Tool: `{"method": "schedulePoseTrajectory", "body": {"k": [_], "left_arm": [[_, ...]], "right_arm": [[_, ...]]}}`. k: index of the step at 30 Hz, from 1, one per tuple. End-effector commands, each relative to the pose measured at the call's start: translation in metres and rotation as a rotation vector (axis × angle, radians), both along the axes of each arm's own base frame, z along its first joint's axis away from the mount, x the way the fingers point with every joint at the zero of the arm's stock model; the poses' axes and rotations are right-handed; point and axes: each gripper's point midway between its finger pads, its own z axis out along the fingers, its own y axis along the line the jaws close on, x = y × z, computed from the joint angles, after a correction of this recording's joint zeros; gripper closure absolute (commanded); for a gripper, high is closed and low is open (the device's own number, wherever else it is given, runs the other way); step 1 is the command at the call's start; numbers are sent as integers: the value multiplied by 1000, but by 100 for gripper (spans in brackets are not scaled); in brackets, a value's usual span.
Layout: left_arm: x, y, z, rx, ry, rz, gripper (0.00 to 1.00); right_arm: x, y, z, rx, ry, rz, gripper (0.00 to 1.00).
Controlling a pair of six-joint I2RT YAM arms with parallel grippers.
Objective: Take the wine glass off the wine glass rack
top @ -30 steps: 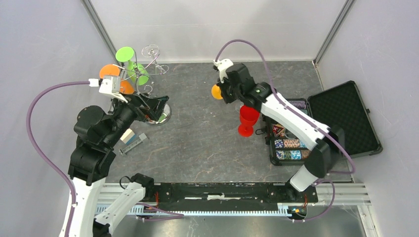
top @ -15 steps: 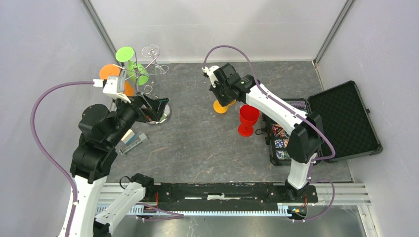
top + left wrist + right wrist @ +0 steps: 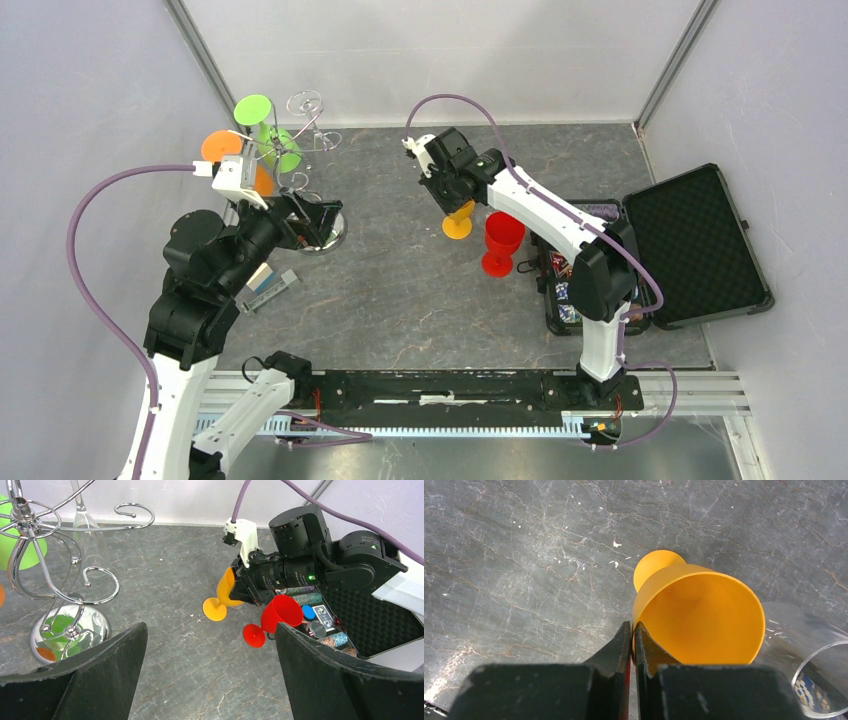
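Note:
The wine glass rack, a silver wire tree on a shiny round base, stands at the back left. A green glass, an orange one and a clear one hang on it. My right gripper is shut on the rim of a yellow wine glass, one finger inside the bowl and one outside. That glass is upright, its foot at the table beside a red glass; whether the foot touches the table I cannot tell. My left gripper is open by the rack base, holding nothing.
An open black case with poker chips lies at the right, just beside the red glass. A small box and a tube lie beside the left arm. A clear round rim shows right of the yellow glass. Walls close the back and sides.
My right arm has carried the yellow glass down and toward the red glass, turning it foot-down. The left arm has hardly moved and stays open.

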Motion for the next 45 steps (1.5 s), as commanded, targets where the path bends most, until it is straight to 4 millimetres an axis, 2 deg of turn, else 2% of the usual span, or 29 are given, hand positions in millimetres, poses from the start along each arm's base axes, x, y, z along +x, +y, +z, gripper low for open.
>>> {"method": "schedulePoseTrajectory", "body": {"k": [1, 6, 13, 19, 27, 34, 40, 45], "left_arm": [[4, 3, 1, 40, -26, 6, 0], [5, 3, 0, 43, -22, 6, 0], [4, 5, 1, 43, -27, 18, 0], [5, 5, 2, 35, -24, 22, 0], [6, 6, 2, 34, -18, 29, 0], [7, 11, 8, 39, -26, 55, 0], [9, 13, 13, 29, -27, 77, 0], [12, 12, 13, 13, -16, 83, 0]], "right_arm": [[16, 7, 22, 31, -78, -6, 91], [20, 10, 25, 32, -97, 12, 97], [26, 10, 37, 38, -139, 12, 95], [29, 11, 41, 44, -158, 15, 87], [30, 13, 35, 40, -148, 22, 83], [33, 20, 53, 79, -175, 32, 73], [26, 24, 63, 126, -178, 57, 67], [11, 24, 61, 159, -160, 92, 58]]}}
